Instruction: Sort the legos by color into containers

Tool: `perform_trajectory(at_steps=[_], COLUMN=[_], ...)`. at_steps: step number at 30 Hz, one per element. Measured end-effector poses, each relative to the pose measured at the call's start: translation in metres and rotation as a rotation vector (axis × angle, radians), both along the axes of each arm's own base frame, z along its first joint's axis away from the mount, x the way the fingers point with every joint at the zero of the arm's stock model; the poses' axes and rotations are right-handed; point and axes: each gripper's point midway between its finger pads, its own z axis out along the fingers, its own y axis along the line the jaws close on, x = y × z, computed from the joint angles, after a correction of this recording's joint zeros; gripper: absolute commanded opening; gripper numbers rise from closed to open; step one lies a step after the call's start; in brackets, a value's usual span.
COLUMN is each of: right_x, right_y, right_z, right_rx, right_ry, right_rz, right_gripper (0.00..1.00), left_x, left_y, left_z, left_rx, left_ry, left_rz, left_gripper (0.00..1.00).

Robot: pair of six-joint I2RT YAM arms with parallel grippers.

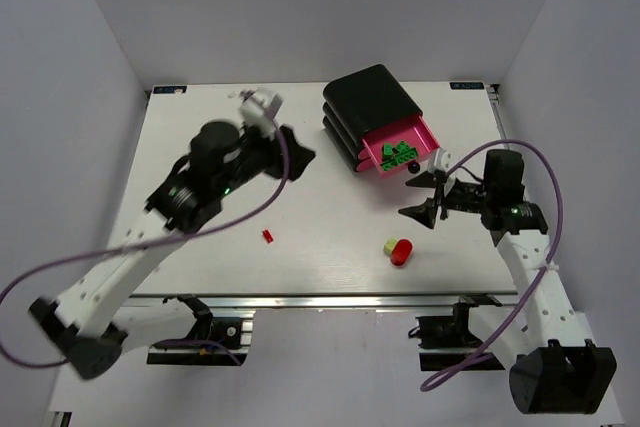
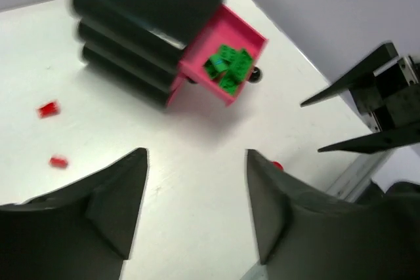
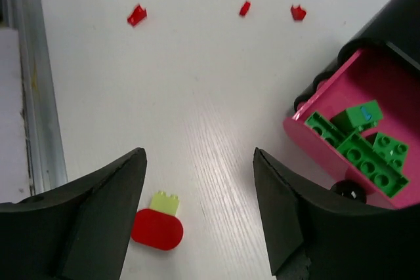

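**A:** Just ahead of your right gripper (image 3: 197,162), off to one side, a pink drawer (image 3: 377,80) stands pulled out of the black cabinet (image 1: 368,97). Why is it open?

**B:** I judge it is open so you can drop bricks in. Only green bricks (image 3: 367,152) lie in it. The other two drawers are shut, so you cannot see inside them.

**A:** And your grippers?

**B:** The right one and the left gripper (image 2: 195,159) are both spread wide and hold nothing. A yellow-green brick (image 3: 165,202) touches a red rounded piece (image 3: 156,229) close beside one right finger. Small red bricks (image 3: 136,14) lie farther ahead on the table (image 3: 197,83).
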Motion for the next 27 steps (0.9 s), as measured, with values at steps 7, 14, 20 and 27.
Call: perform_trajectory(at_steps=[7,14,20,27], right_x=[0.032,0.074,0.102,0.132], right_y=[-0.022,-0.065,-0.089,-0.090], right_z=[-0.061,-0.115,-0.116,-0.127], right_rx=[-0.176,-0.340,-0.354,-0.314], right_ry=[0.099,0.271,0.275,0.374], right_rz=[-0.192,-0.495,-0.688,-0.766], right_gripper=[0.10,0.00,0.00,0.00], left_x=[-0.034,-0.052,-0.051,-0.048], left_y=[0.080,0.128,0.157,0.166], left_z=[-0.102,-0.143,-0.108,-0.108], left_rx=[0.184,0.255,0.168,0.176], left_ry=[0.036,0.025,-0.077,-0.079], left_rz=[0.177,0.308,0.454,0.507], left_gripper=[0.79,0.79,0.80,0.80])
